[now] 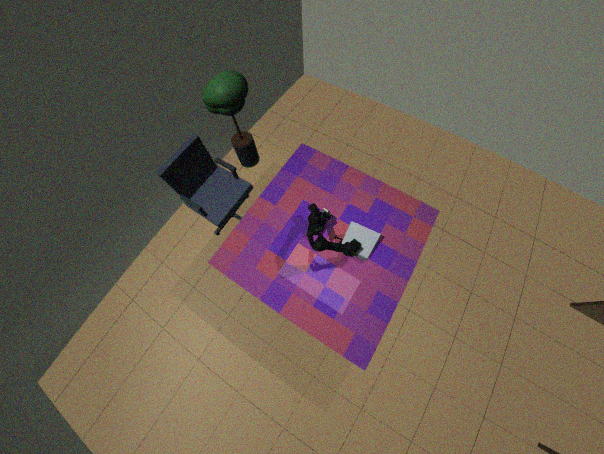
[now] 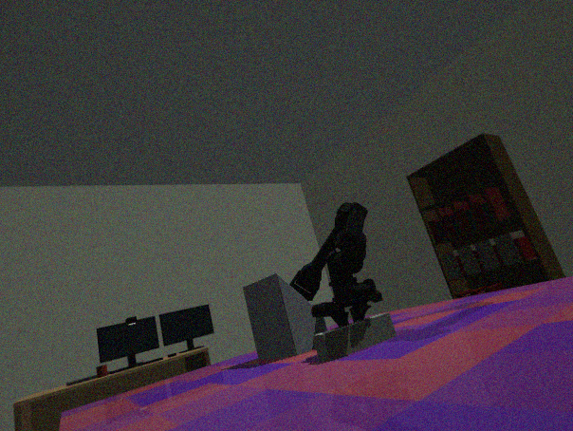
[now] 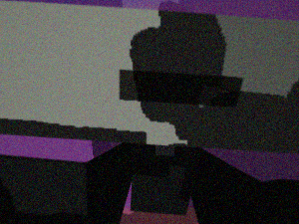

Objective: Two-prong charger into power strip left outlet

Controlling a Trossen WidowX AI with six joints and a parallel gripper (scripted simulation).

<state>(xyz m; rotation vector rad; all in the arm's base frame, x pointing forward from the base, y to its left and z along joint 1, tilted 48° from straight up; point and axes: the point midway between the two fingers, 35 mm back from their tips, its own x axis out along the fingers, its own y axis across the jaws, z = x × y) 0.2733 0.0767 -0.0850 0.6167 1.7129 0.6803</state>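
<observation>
From my seat I see the black six-joint arm [image 2: 348, 247] standing on a patchwork purple and pink surface [image 1: 320, 320], bent forward and down over a low grey block-shaped power strip [image 2: 353, 334]. Beside it stands a taller pale grey box [image 2: 275, 315], near the strip but not touching it as far as I can tell.

My black parallel-jaw gripper [image 3: 159, 170] is clamped partway closed on something: in the wrist view a dark boxy body sits between the fingers, which I take to be the dark two-prong charger [image 3: 159, 190]. Its prongs are too dark to make out. Ahead of it lies a pale grey face carrying a dark horizontal slot [image 3: 179, 89], with the gripper's shadow across it. I cannot tell whether the charger touches that face, nor which outlet it faces.

In the top view the arm reaches toward the pale grey box [image 1: 364, 238] near the middle of the patchwork. Off to the side stand a blue-grey office chair [image 1: 210, 185] and a potted green plant [image 1: 226, 94]. The exterior view shows a brown bookshelf [image 2: 522, 190] and two dark monitors [image 2: 154, 332] on a wooden desk [image 2: 114, 380]
</observation>
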